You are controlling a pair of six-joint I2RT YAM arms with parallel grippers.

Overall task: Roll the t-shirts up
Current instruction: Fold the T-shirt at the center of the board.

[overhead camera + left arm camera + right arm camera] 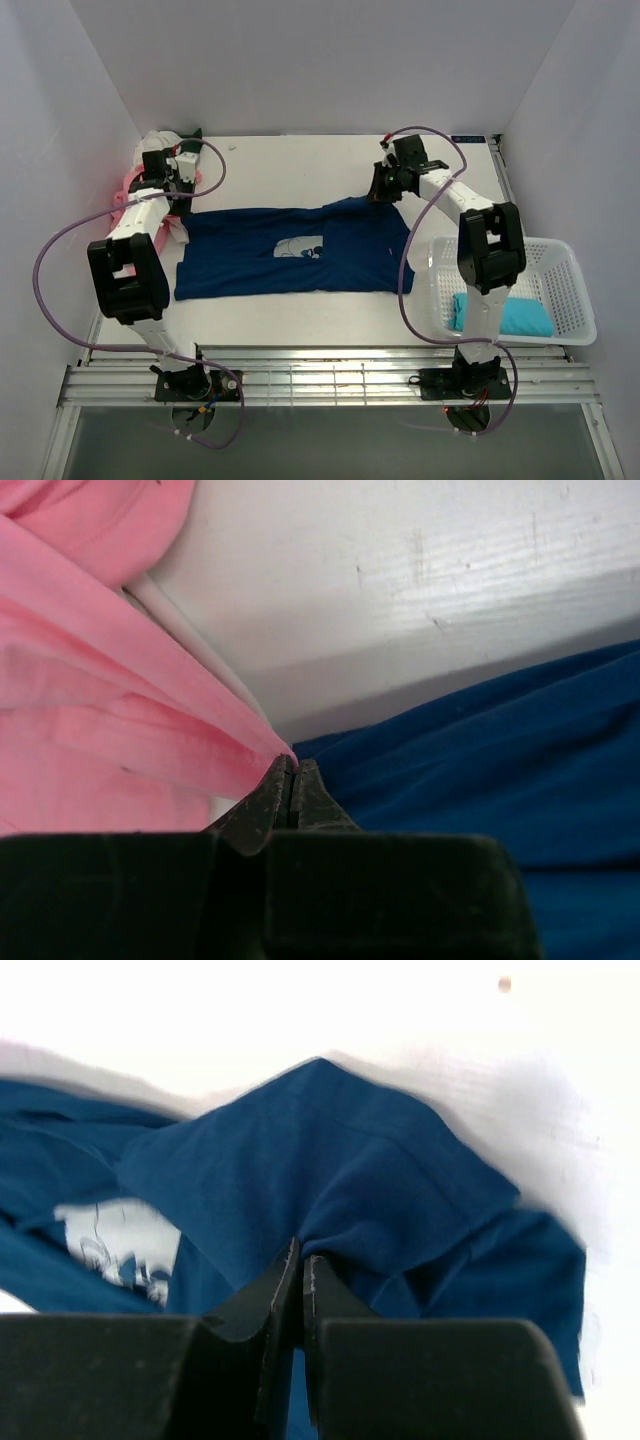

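A navy blue t-shirt (300, 250) with a pale print lies spread flat across the middle of the table. My right gripper (381, 190) is shut on a raised fold of the navy t-shirt (330, 1160) at its far right corner, with the jaw tips (302, 1250) pinching the cloth. My left gripper (177, 196) is at the shirt's far left corner, beside a pink t-shirt (128, 190). In the left wrist view the left gripper (291, 765) is shut with pink cloth (80, 730) drawn to a point in its tips. The navy edge (500, 750) touches its right finger.
A white mesh basket (570, 270) at the right holds a teal t-shirt (510, 315). White cloth (172, 232) and a dark green piece (190, 133) lie bunched by the left wall. White walls close in the table on three sides.
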